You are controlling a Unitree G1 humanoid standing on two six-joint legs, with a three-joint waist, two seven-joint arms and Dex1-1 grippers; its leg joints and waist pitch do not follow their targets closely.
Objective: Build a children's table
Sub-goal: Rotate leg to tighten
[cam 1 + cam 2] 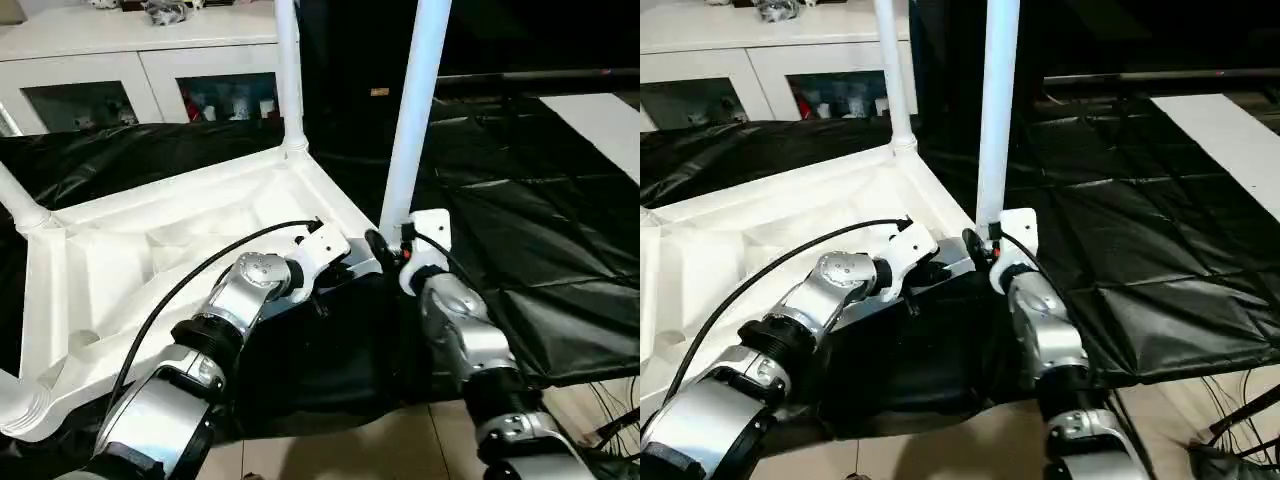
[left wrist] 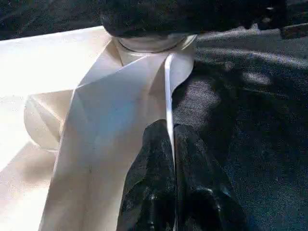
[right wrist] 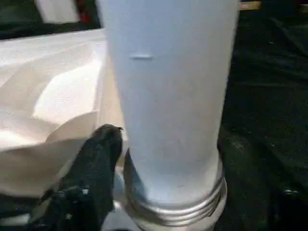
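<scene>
Left jaws [image 2: 172, 159] pinch tabletop [image 1: 170, 240] rim; leg [image 3: 168, 96] beside right jaws [image 3: 159, 192].

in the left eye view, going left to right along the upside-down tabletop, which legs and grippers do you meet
leg at the left edge → far-corner leg → left gripper on the tabletop rim → near-corner leg → right gripper at its base

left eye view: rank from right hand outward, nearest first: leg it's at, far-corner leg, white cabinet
1. Near-corner leg: right at the right hand, standing in the tabletop's closest corner socket.
2. Far-corner leg: upright at the next corner back, to the left.
3. White cabinet: farthest, against the back, beyond the tabletop.
</scene>
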